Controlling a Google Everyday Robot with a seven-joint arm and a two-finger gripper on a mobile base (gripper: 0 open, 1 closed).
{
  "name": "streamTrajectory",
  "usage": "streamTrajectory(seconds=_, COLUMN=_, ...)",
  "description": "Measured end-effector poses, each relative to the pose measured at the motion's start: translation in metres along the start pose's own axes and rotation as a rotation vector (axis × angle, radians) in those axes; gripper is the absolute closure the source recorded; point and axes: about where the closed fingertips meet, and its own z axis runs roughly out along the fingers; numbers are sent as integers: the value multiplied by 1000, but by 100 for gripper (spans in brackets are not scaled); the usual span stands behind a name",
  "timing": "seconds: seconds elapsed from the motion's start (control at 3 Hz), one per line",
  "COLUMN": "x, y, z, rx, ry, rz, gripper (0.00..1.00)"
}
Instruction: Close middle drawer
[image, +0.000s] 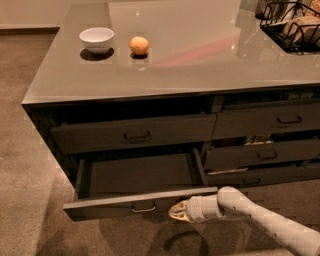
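Observation:
The middle drawer (112, 204) of the left column stands pulled far out. Its dark floor and lighter inner walls show, and its flat front carries a small bar pull (143, 207). My gripper (175, 212), cream-coloured on a white arm coming from the lower right, sits low in front of the drawer front. It is just right of the pull, with the tip at or touching the front. Its fingers look pressed together and hold nothing.
The taller top drawer (135, 132) above is slightly ajar. The right column drawers (265, 152) are partly open, with items inside. On the grey countertop (200, 60) are a white bowl (97, 39), an orange (139, 45) and a wire basket (295, 27). The floor is concrete.

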Motion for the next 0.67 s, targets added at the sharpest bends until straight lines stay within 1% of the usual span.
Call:
streamTrajectory(seconds=0.33, x=-4, y=-20, z=5, rx=56, ry=-7, rz=-1, gripper=100)
streamTrajectory(seconds=0.67, x=-10, y=-42, z=13, rx=98, ry=-8, rz=-17, gripper=100)
